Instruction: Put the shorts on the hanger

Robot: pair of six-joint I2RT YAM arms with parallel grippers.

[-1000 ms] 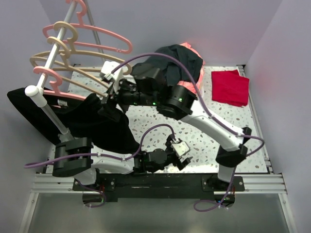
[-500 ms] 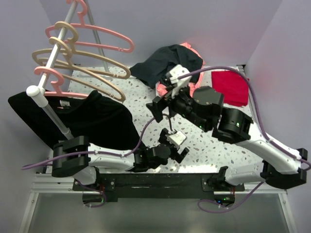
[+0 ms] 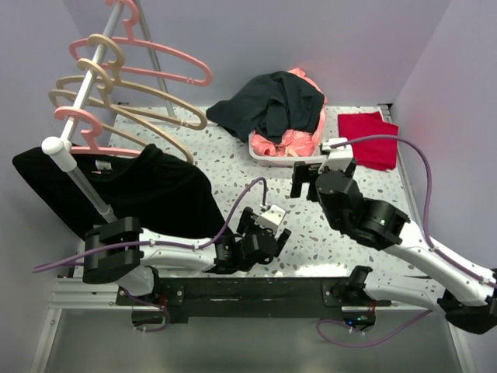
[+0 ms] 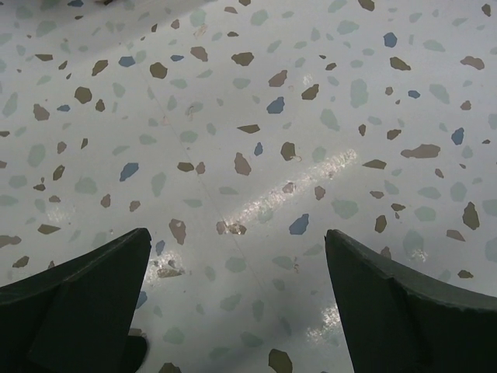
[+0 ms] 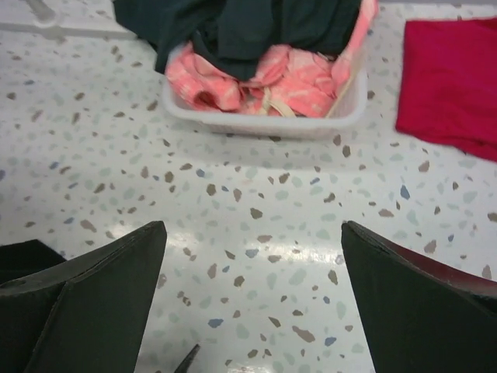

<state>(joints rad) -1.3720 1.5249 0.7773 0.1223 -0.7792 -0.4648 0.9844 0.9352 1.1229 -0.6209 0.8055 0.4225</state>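
Note:
The black shorts (image 3: 132, 190) hang draped over a pink hanger (image 3: 81, 132) on the rack rail at the left, spreading to both sides of the rail. My left gripper (image 3: 273, 231) is open and empty, low over the speckled table near the front; in the left wrist view (image 4: 237, 295) only bare table lies between its fingers. My right gripper (image 3: 304, 182) is open and empty, just in front of the white basket (image 3: 268, 158). In the right wrist view (image 5: 252, 295) its fingers (image 5: 93, 303) frame bare table.
The basket (image 5: 264, 126) holds pink cloth and a dark grey-green garment (image 3: 268, 101). A folded red cloth (image 3: 369, 140) lies at the back right. Further pink and beige hangers (image 3: 132, 78) hang on the slanting rail (image 3: 81, 93) at the back left.
My right arm has swung away from the shorts at the left to the right and nearer, its gripper now in front of the basket. The left gripper has shifted slightly. The shorts stay hanging.

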